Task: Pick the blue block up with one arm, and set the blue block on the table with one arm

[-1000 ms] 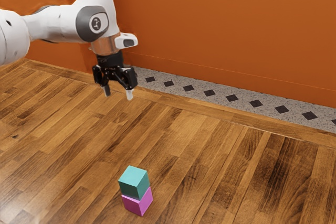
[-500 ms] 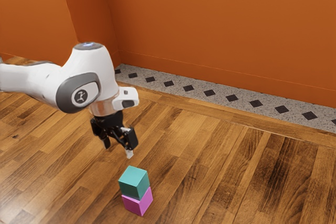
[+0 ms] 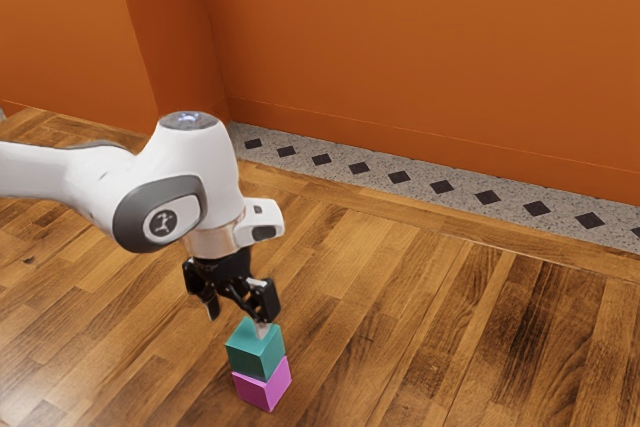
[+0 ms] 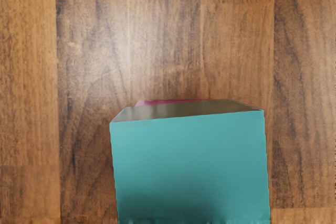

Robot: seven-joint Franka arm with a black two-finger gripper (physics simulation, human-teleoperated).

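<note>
"Since the exterior view has the gripper [image 3: 238, 320] spread open, pointing down above the blue block [image 3: 255, 356], what next?"

"Perhaps shift near and toward the exterior view's right, straddling it without bumping the pink block [image 3: 262, 390] beneath."

"And the wrist view?"

"Its top lies nearly square under the gripper: descend straight, close evenly."

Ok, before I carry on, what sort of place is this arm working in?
Probably a plain indoor room, though which kind I can't tell: there's an orange wall, a speckled gray border strip with dark diamonds along its foot, and wood planking.
</note>
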